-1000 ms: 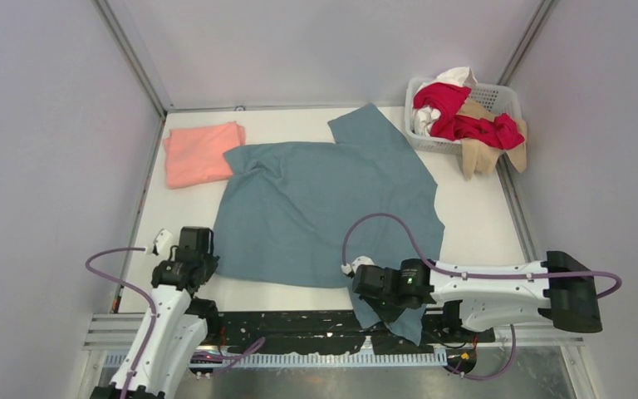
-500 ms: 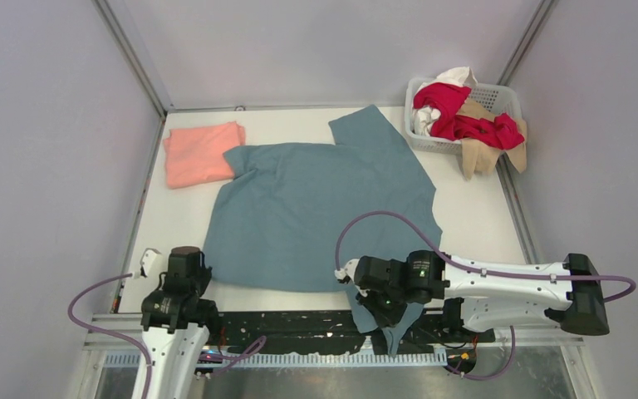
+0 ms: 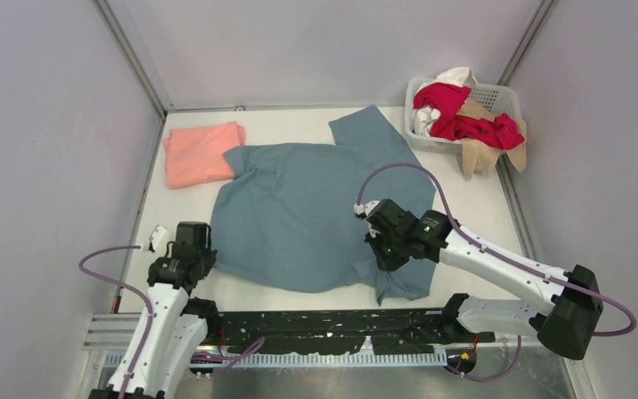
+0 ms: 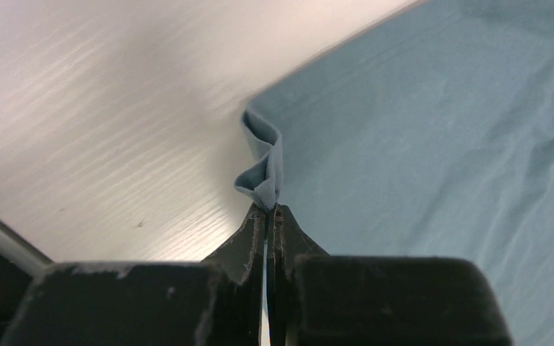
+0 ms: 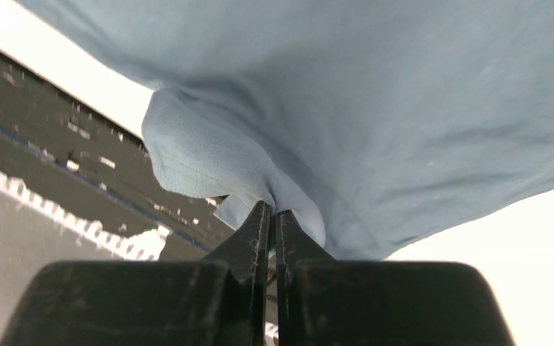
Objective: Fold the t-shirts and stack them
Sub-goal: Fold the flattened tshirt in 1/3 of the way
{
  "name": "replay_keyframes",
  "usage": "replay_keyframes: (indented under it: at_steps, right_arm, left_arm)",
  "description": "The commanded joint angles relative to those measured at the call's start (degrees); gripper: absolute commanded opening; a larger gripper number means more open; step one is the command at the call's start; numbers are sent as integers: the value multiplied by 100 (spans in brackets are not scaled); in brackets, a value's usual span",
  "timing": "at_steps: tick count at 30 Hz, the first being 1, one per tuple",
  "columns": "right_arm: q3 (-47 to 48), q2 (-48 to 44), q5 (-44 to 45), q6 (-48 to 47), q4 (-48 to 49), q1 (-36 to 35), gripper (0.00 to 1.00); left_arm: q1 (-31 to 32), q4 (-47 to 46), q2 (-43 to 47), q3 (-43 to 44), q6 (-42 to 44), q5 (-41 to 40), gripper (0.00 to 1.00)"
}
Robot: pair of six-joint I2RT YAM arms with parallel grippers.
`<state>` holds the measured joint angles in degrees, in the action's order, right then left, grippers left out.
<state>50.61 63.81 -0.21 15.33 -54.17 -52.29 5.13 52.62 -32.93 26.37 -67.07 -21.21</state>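
Change: right fingers (image 5: 273,216), pinched shut on the near sleeve of the large dusty blue-grey cloth t-shirt (image 3: 316,208), have carried it up from the white table (image 3: 482,216) edge and inward. The left fingers (image 4: 268,216), clamped on the near-left corner, have barely moved. The shirt lies spread mid-table. Judgement: the fold is beginning.

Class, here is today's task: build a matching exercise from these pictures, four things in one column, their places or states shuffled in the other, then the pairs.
1 blue-grey shirt
2 pink shirt
3 red shirt
4 basket

a folded, far left
b lying in the basket
c pinched by left gripper and right gripper
d at the far right corner of the table

Pairs: 1-c, 2-a, 3-b, 4-d
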Motion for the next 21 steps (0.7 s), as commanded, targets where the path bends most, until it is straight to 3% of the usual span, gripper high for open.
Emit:
replay_keyframes:
  at_steps: [1,10,21]
  right_arm:
    - [518,247,575,-237,567,457,6]
    - [1496,1059,1003,-1055,872,1436,6]
    - [2198,2005,1023,-1742,1094,2059,6]
  left_arm:
    - [-25,-993,-804,571,73,-87,0]
    - [-38,-1376,-2519,1415,188,-331,0]
    - [-144,-1804,-3730,2067,406,-305,0]
